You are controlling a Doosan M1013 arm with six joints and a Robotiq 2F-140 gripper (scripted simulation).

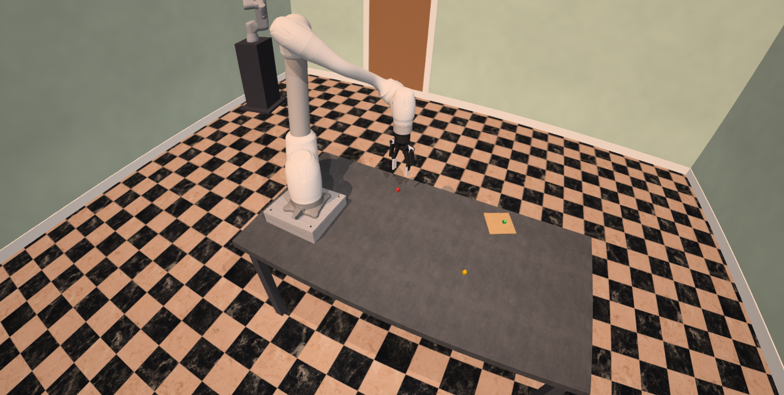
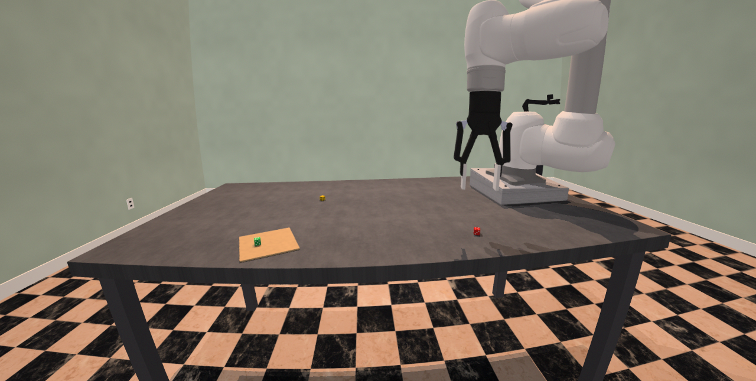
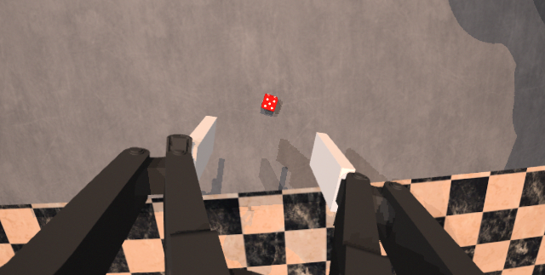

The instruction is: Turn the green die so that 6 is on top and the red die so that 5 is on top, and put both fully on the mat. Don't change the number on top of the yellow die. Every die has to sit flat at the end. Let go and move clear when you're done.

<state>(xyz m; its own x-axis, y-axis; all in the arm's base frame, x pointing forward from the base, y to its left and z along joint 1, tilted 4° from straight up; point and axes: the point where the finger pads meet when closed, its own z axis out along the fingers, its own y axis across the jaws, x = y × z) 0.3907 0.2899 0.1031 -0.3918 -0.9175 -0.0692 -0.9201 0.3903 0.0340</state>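
The red die (image 1: 397, 190) (image 2: 476, 231) (image 3: 270, 103) sits flat on the dark table (image 1: 416, 261) (image 2: 370, 220) (image 3: 128, 54) near its edge, off the mat, with five white pips on top in the wrist view. My gripper (image 1: 401, 169) (image 2: 479, 185) (image 3: 264, 141) hangs open and empty well above the die, pointing down. The green die (image 1: 504, 221) (image 2: 257, 241) sits on the tan mat (image 1: 496, 228) (image 2: 280, 244). The yellow die (image 1: 464, 271) (image 2: 322, 198) sits on the bare table, away from the mat.
The arm's grey base block (image 1: 304, 217) (image 2: 520, 188) stands on the table's corner. The table edge runs close to the red die, with checkered floor (image 3: 264, 220) beyond. A black pedestal with a small grey robot arm stands by the far wall.
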